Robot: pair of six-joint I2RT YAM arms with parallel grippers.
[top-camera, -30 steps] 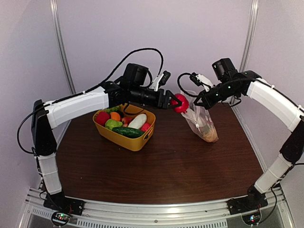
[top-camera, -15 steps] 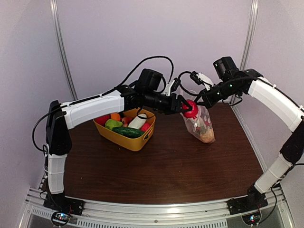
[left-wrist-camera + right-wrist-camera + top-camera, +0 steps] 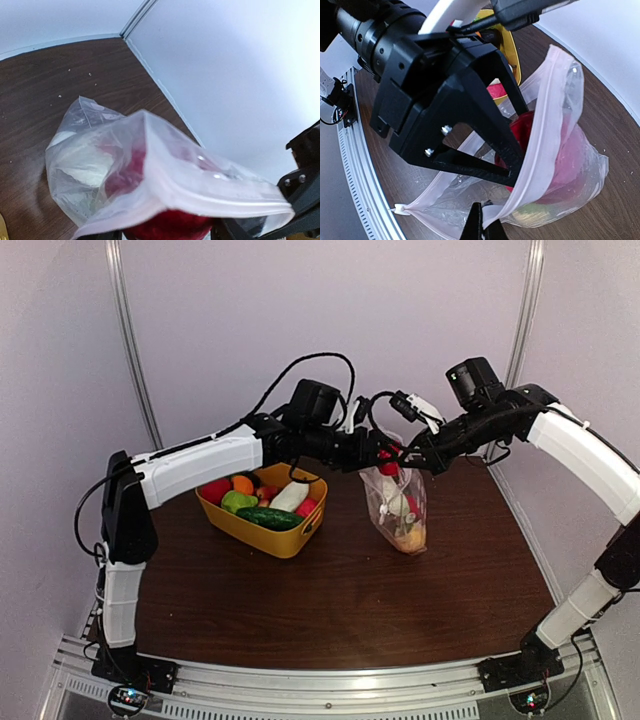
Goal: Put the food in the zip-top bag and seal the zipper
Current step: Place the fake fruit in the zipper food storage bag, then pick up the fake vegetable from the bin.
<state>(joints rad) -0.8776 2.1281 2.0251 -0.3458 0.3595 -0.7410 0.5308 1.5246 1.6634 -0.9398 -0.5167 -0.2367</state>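
Zip-top bag [image 3: 398, 510] partly loaded and unsealed: it hangs mouth-up right of the yellow tub [image 3: 285, 540], well apart from it, with pale and yellow-tan food showing through the clear plastic at its lower end; whether that end rests on the table [image 3: 330, 610] cannot be told. The zipper [image 3: 542, 145] gapes, its two strips parted into a wide loop. A red food piece [image 3: 530, 131] sits in that mouth, at or just below the strips, between the fingers of the left gripper [image 3: 386, 460], which reaches in from the tub side and appears clamped on it. The right gripper [image 3: 482, 222] is closed, pinching the bag's mouth edge at the zipper strip and holding the bag up. By judgement, loading is midway: the cucumber [image 3: 268, 517], a white piece [image 3: 290, 496] and several others lie in the tub, and sealing has not begun.
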